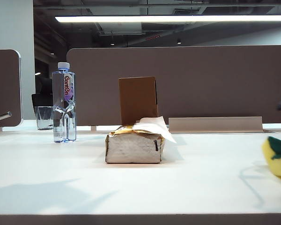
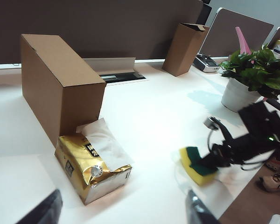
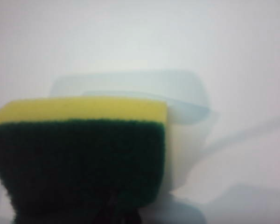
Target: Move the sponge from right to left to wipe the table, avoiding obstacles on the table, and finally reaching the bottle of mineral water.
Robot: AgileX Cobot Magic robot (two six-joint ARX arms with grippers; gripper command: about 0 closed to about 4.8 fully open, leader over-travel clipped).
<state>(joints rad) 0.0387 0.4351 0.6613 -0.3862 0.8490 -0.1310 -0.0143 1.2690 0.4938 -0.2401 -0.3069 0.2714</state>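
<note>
The sponge (image 1: 277, 157) sits at the far right of the table (image 1: 131, 187), yellow foam down, green scouring layer up. It is probably light, soft and compressible; a pinch across the scouring face suits it. The right gripper (image 2: 210, 161) is clamped on it there. The tissue pack (image 1: 135, 144) and cardboard box (image 1: 138, 99) stand mid-table; the bottle of mineral water (image 1: 64, 103) stands beyond, far left. The left gripper (image 2: 121, 210) hangs wide and empty above the table.
</note>
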